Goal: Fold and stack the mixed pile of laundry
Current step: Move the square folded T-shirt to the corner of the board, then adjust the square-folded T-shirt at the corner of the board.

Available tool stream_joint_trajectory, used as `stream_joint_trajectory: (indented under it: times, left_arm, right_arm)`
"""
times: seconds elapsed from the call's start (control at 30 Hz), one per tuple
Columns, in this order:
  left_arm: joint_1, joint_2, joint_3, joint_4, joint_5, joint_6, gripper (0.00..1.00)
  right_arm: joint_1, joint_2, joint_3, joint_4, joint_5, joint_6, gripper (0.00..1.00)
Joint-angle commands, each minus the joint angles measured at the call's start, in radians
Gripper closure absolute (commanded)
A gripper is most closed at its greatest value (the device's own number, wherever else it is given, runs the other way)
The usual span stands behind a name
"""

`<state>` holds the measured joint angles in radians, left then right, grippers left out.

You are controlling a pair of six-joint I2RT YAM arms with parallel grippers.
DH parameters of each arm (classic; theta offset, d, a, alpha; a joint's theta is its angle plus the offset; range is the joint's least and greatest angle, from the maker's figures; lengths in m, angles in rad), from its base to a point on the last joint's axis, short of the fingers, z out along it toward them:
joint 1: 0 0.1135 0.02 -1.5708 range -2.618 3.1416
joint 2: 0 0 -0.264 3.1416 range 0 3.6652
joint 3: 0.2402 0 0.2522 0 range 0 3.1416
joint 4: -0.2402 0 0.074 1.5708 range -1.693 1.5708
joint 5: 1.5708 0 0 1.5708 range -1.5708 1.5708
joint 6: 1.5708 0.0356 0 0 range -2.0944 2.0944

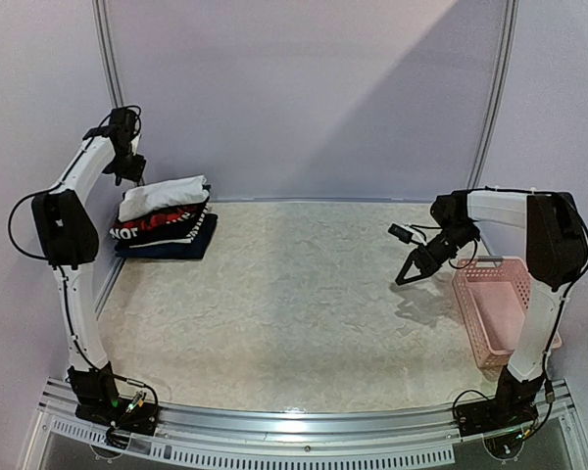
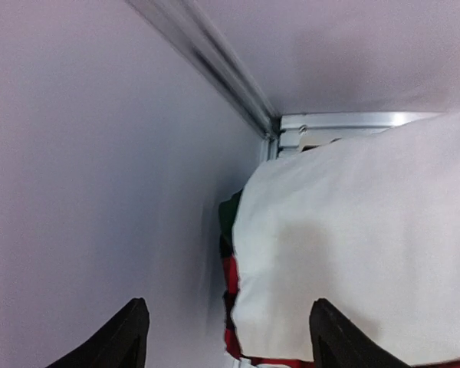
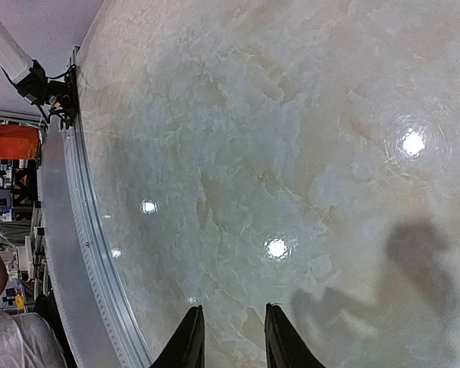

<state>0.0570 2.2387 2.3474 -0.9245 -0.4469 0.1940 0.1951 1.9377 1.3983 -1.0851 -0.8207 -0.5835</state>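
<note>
Mixed laundry pile [image 1: 167,220]: folded, stacked at far-left tabletop [image 1: 294,294] corner. Left end effector [image 2: 230,341] spread wide over it, empty. Right end effector [image 3: 231,341] narrow gap, empty, near pink basket [image 1: 495,313].

Stack [image 1: 165,217] in the far-left corner of the desk [image 1: 304,294]: lower garments show edges only under the white top fold [image 2: 353,253]. Print on the striped layer is large enough to read in part, and the bottom layer looks navy, hard to say. Left wrist cam: white top fold is cut off right and bottom, red-and-black piece [image 2: 230,280] is just a sliver, and left tool [image 2: 231,336] shows fingertips only. Right tool [image 3: 228,337] is clipped the same way at the bottom edge. Pink basket [image 1: 492,299]: near end is hidden behind the right arm [image 1: 554,245]. Clutter [image 3: 11,176] past the desk rail is blurred and cut by the left edge.
</note>
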Motion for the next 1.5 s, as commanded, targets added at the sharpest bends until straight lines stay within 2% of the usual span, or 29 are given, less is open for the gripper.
stream_joint_trajectory:
  times: [0.0,0.03,0.1,0.2,0.37,0.8,0.93,1.1,1.3,1.37,1.47]
  left_arm:
    - [-0.135,-0.270,-0.200,0.121,0.060,-0.099,0.25]
    - [-0.149,-0.306,-0.255,0.153,0.086,-0.092,0.24]
    - [-0.155,-0.342,-0.319,0.149,0.239,-0.040,0.24]
    - [-0.142,-0.336,-0.346,0.106,0.378,0.045,0.26]
    - [-0.139,-0.212,-0.266,-0.086,0.257,0.204,0.28]
    - [-0.134,-0.091,-0.312,-0.051,0.028,0.281,0.30]
    - [-0.132,-0.079,-0.334,0.003,-0.033,0.292,0.41]
    - [-0.124,-0.066,-0.339,0.064,-0.040,0.326,0.48]
    - [-0.121,-0.056,-0.316,0.055,0.003,0.334,0.83]
    - [-0.123,-0.094,-0.370,0.073,0.030,0.355,1.00]
    - [-0.119,-0.209,-0.513,0.165,0.067,0.427,1.00]
  right_arm:
    - [-0.002,-0.008,-0.009,-0.020,-0.010,-0.031,0.73]
    - [-0.002,-0.011,-0.010,-0.022,-0.010,-0.035,0.73]
    - [-0.002,-0.012,-0.009,-0.026,-0.017,-0.039,0.73]
    - [-0.002,-0.012,-0.007,-0.033,-0.028,-0.046,0.73]
    - [-0.002,-0.012,-0.008,-0.043,-0.037,-0.057,0.73]
    - [-0.002,0.017,0.000,-0.063,-0.061,-0.072,0.73]
    - [-0.002,0.025,0.001,-0.063,-0.060,-0.072,0.73]
    - [-0.001,0.036,0.007,-0.067,-0.061,-0.072,0.73]
    - [-0.002,0.044,0.007,-0.070,-0.054,-0.075,0.74]
    - [-0.002,0.044,0.007,-0.069,-0.052,-0.076,0.74]
    - [-0.002,0.043,0.007,-0.071,-0.056,-0.079,0.75]
